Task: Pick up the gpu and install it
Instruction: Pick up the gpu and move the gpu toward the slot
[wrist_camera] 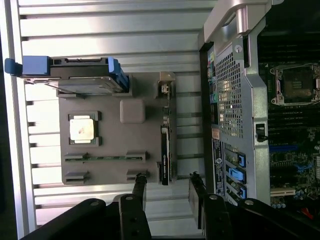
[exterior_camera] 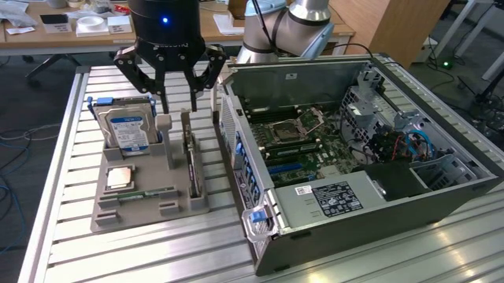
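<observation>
The gpu [exterior_camera: 191, 160] is a thin dark card standing on its edge in a slot along the grey holder [exterior_camera: 179, 204], on the side nearest the computer case. In the wrist view the gpu [wrist_camera: 165, 150] runs as a narrow black strip. My gripper [exterior_camera: 179, 109] hangs above the nearer half of the holder, over the card's line. Its fingers are open with nothing between them. In the wrist view my gripper [wrist_camera: 168, 179] straddles the card's end from above without touching it.
The open computer case [exterior_camera: 441, 197] lies beside the holder, motherboard [exterior_camera: 303, 147] exposed. The holder also carries a silver hard drive with a blue label [exterior_camera: 127, 131], a CPU [exterior_camera: 120, 177] and a green RAM stick [exterior_camera: 147, 193]. All rest on a slatted metal table [exterior_camera: 71, 236].
</observation>
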